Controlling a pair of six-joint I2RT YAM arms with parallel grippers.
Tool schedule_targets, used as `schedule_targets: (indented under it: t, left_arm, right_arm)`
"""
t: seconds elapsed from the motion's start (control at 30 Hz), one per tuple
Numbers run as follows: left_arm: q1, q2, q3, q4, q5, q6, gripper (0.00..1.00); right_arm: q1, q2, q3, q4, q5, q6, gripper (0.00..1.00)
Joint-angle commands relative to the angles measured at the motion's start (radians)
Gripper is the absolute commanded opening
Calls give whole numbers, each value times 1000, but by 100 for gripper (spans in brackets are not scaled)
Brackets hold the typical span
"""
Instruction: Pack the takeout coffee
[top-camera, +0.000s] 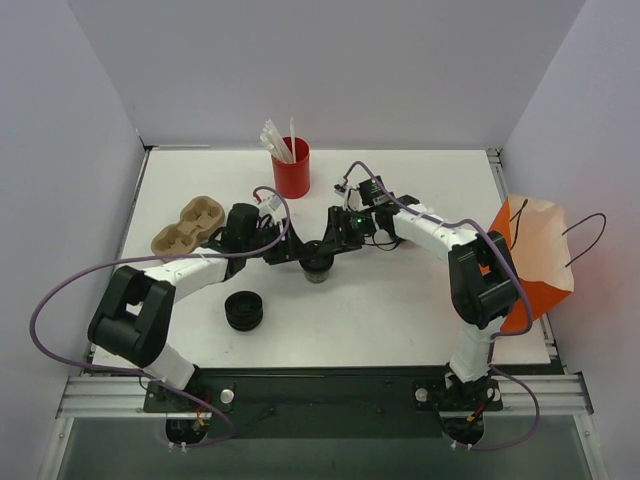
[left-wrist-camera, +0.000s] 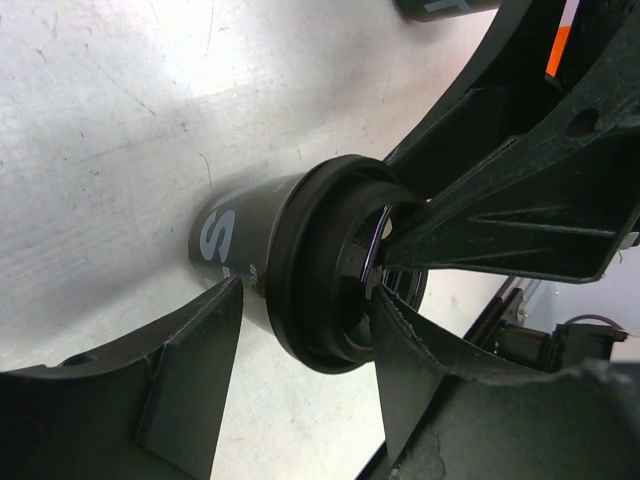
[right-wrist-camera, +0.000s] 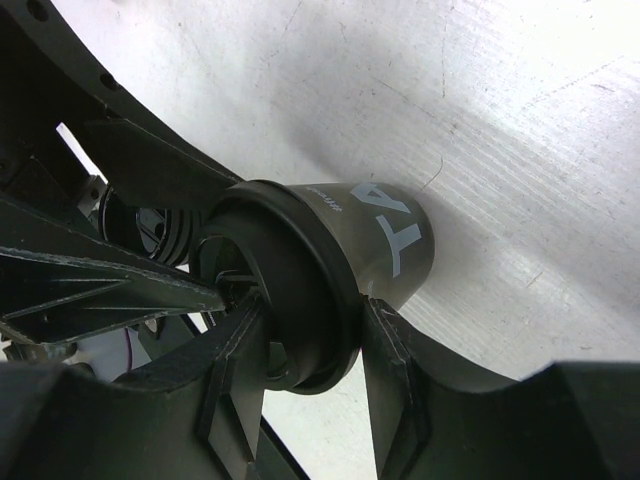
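Overhead, the takeout coffee cup (top-camera: 318, 268) stood at the tabletop (top-camera: 400, 310) centre, grips hidden. Wrist views showed more: the right claw (right-wrist-camera: 310, 330) clenched on the lid (right-wrist-camera: 310, 280) rim; the left claw (left-wrist-camera: 312, 300) straddled the cup, its hold impossible to tell. An orange paper bag (top-camera: 535, 260) sat at three o'clock; pale walls (top-camera: 300, 70).

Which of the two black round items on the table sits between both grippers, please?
The lidded coffee cup at mid-table; the low lid stack lies apart to its left, untouched.

Robotics lab test cell, plain grey enclosure walls (top-camera: 320, 70), white table (top-camera: 400, 300), aluminium frame rail (top-camera: 100, 397)
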Motion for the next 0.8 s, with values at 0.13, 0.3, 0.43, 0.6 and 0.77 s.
schedule_targets:
  t: [0.13,0.3,0.43,0.6,0.77]
  left_arm:
    - [56,-40,59,-21,132,-3,64]
    - [68,-60,65,-101,81,69,63]
    - [68,-53,45,-104,45,89,55]
    - [66,-36,13,-72,23,93,53]
    - [65,-16,-9,-58,-8,97,51]
  right_arm:
    - [17,50,1,-129,142,-62,36]
    - [22,50,7,-135,145,-68,36]
    - [23,51,12,-140,146,-72,36]
    - [22,54,18,-141,143,-72,35]
    - [22,56,15,-141,140,-72,35]
